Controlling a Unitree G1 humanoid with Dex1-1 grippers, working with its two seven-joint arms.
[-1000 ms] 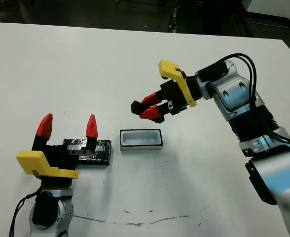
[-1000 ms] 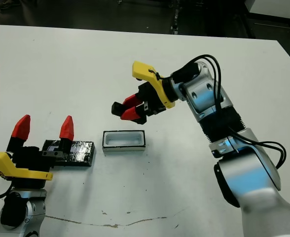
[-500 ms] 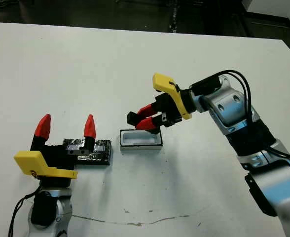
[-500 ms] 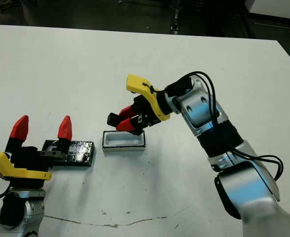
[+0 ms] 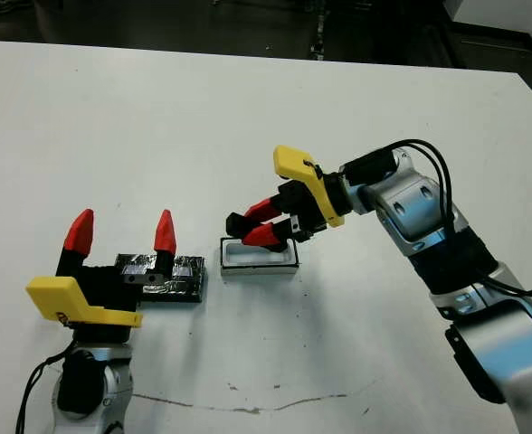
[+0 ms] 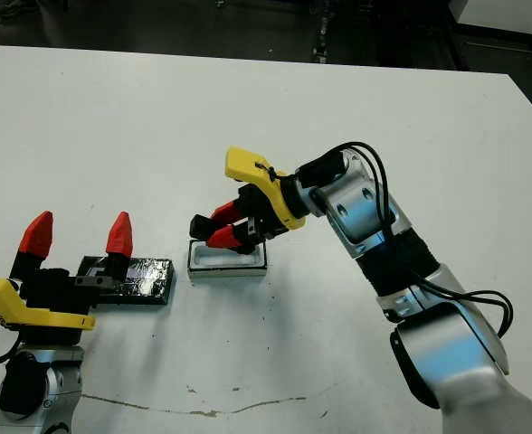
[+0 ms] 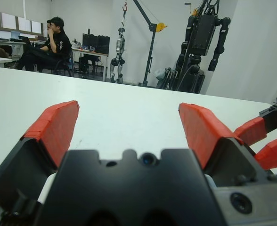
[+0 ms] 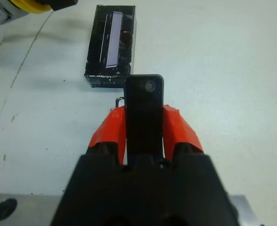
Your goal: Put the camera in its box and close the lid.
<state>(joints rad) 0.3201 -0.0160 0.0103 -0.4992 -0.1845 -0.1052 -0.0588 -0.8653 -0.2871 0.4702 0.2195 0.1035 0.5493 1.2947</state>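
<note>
Since a second ago the right gripper [image 5: 252, 230] has come down from above the table to just over the small white-walled, black-sided box [image 5: 259, 256], its red fingers clamped on the slim black bar-shaped camera [image 8: 143, 113]. The flat black crinkly lid [image 5: 168, 277] lies left of the box, at the spread-fingered, empty left gripper [image 5: 121, 231].

Even, bright overhead light fills the white counter [image 5: 157, 108], with only soft, short shadows under things. The flat black crinkled lid [image 8: 111, 46] shows a pale label strip. In the left wrist view the near red fingertips [image 7: 53, 129] are blurred.
</note>
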